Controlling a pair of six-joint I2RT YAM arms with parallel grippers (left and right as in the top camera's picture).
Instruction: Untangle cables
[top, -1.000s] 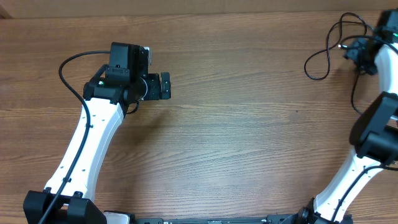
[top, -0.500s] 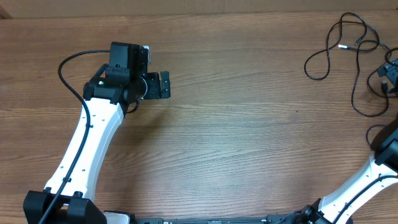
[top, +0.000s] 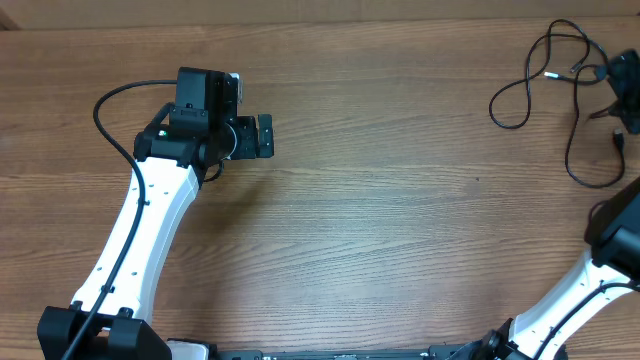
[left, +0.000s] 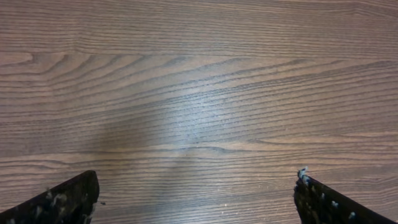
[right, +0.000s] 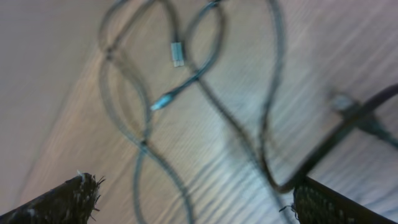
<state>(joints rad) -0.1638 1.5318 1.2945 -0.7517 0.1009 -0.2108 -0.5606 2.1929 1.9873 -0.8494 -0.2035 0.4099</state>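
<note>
Quick headcount: two white robot arms, the left arm (top: 140, 230) and the right arm (top: 560, 300). One wooden surface (top: 400, 230). The cables (right: 143, 142) sit in one loose tangle of thin black cords. Looks like two, but I can't say for sure. Three plug tips show up close: one plug end (right: 177, 54), a second plug end (right: 160, 101) and a third plug end.

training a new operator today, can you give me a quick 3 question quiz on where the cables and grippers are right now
1. True or false: the left gripper hangs over bare table, away from the cables.
2. In the overhead view, the cables lie: A near left, B centre, C far right.
3. Fill in: the right gripper, above the cables, has its jaws ___.

Key: 1 true; 2 C; 3 open.
</note>
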